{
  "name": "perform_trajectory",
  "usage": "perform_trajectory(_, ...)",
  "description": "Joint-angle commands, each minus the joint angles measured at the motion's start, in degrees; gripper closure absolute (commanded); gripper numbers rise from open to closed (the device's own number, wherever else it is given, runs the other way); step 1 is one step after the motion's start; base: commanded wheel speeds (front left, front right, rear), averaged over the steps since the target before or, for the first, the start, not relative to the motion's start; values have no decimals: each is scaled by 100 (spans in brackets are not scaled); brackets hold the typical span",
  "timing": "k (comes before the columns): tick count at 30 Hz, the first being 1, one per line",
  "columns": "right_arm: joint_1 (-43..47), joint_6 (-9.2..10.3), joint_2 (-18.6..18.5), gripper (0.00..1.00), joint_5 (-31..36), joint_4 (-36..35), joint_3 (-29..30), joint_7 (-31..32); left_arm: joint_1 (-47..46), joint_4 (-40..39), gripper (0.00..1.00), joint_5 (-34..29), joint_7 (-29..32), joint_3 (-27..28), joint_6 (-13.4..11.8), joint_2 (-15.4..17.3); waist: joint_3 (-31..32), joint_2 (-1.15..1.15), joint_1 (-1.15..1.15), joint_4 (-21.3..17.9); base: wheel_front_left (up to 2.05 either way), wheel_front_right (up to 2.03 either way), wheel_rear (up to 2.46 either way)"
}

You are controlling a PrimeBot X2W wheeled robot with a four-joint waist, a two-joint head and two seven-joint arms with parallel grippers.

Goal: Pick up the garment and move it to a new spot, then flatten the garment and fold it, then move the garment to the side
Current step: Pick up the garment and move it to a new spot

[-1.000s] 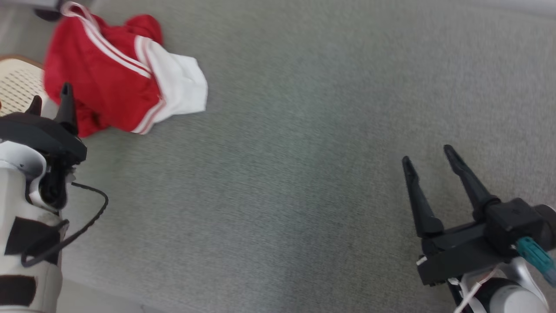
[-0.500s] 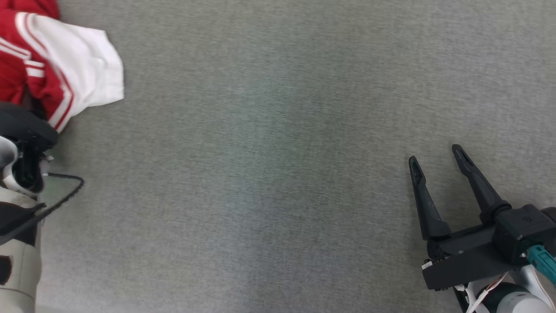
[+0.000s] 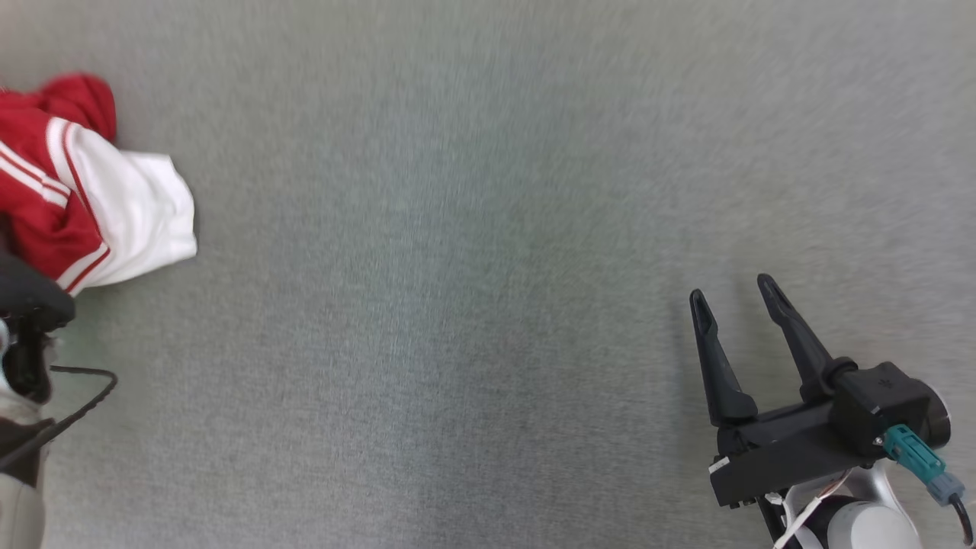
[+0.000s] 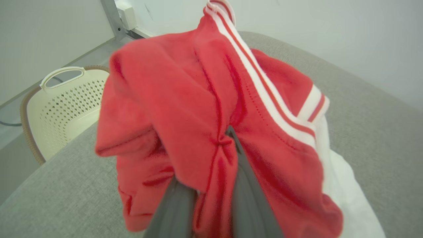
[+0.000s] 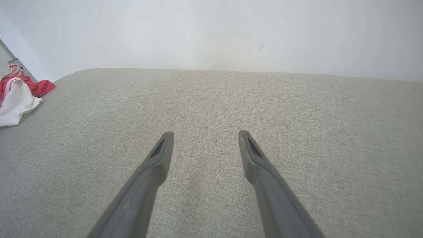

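Head view: 1 garment (image 3: pixel 69 198) lies crumpled at the far left edge of the grey woven surface (image 3: pixel 488 305). It is soft red cloth w/ a white part and thin white stripes. 1 right tool (image 3: pixel 732 290) is at the lower right. Its 2 long black tapered fingers are wide apart w/ nothing between them, well apart from the garment.

Left wrist view: the left tool (image 4: pixel 214 148) has its 2 grey fingers close together, w/ a fold of the red cloth pinched between them. The garment bunches over them. Behind is 1 cream plastic basket (image 4: pixel 62 105) w/ many small holes, a loop handle and a brown rim. It stands beside the surface's rounded edge.

Right wrist view: the right tool's 2 fingers are spread and empty above the surface. The garment looks small at the far left. A plain white wall (image 5: pixel 211 33) is behind.
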State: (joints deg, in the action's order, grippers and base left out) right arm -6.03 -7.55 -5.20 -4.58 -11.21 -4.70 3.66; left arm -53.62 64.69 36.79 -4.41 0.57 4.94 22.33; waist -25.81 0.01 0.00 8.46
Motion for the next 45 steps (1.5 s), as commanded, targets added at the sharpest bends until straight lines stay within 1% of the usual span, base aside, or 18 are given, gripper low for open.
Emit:
perform_trajectory(1, -13, 11, 70, 0, -77, 137, 58, -117, 130, -73, 100, -52, -152, 27, 38, 94, 902, -1, 0, -337, 0, 0, 0)
perform_trajectory(5, 113, 11, 157, 0, -130, 503, 182, -341, 370, -261, 100, -137, -359, -76, 77, 162, 1642, -1, 0, -500, 0, 0, 0)
perform_trajectory(7, 222, 11, 179, 0, -164, 618, 291, -416, 380, -448, 100, -169, -348, -168, 114, 129, 1963, -1, 0, -554, 0, 0, 0)
perform_trajectory(11, 364, 11, 217, 0, -216, 761, 585, -539, 342, -940, 100, -347, -192, -452, 134, -38, 2485, -1, 0, -688, 0, 0, 0)
perform_trajectory(13, 430, 11, 233, 0, -246, 802, 655, -579, 291, -1287, 100, -400, -72, -598, 139, -186, 2660, -1, 0, -806, 0, 0, 0)
perform_trajectory(17, 444, 11, 228, 0, -339, 801, 682, -614, 281, -2209, 100, -465, 134, -874, 95, -491, 2765, -1, 0, -1133, 0, 0, 0)
perform_trajectory(21, 422, 11, 230, 0, -442, 830, 635, -631, 632, -3178, 100, -403, 427, -1083, 65, -736, 2764, -1, 0, -1586, 0, 0, 0)
perform_trajectory(22, 422, 11, 230, 0, -442, 830, 635, -631, 632, -3178, 100, -403, 427, -1083, 65, -736, 2764, -1, 0, -1586, 0, 0, 0)
perform_trajectory(23, 400, 11, 229, 0, -467, 842, 611, -637, 788, -3673, 100, -385, 570, -1181, 19, -835, 2730, -1, 0, -1824, 0, 0, 0)
perform_trajectory(26, 415, 11, 231, 0, -471, 849, 656, -653, 1152, -4330, 100, -456, 759, -1427, -39, -999, 2649, -1, 0, -2108, 0, 0, 0)
perform_trajectory(29, 433, 11, 232, 0, -503, 856, 661, -650, 1575, -4816, 100, -473, 899, -1657, -87, -1133, 2537, -1, 0, -2340, 0, 0, 0)
perform_trajectory(31, 442, 11, 233, 0, -519, 854, 665, -652, 1863, -5002, 100, -414, 942, -1797, -100, -1282, 2457, -1, 0, -2452, 0, 0, 0)
perform_trajectory(34, 402, 11, 233, 0, -556, 860, 625, -680, 2212, -5066, 100, -390, 943, -1974, -137, -1420, 2324, -1, 0, -2576, 0, 0, 0)
perform_trajectory(35, 375, 11, 234, 0, -567, 861, 602, -685, 2304, -5011, 100, -457, 904, -2036, -132, -1413, 2274, -1, 0, -2609, 0, 0, 0)
perform_trajectory(39, 224, 11, 235, 0, -642, 932, 468, -751, 2551, -4550, 100, -549, 709, -2160, -151, -1437, 2113, -1, 0, -2742, 0, 0, 0)
perform_trajectory(42, 201, 11, 231, 0, -724, 1015, 368, -824, 2622, -4124, 100, -493, 497, -2133, -79, -1465, 2030, -1, 0, -2807, 0, 0, 0)
perform_trajectory(45, 168, 11, 236, 0, -781, 1128, 285, -878, 2658, -3700, 100, -434, 322, -2278, 59, -1544, 1971, -1, 0, -2812, 0, 0, 0)
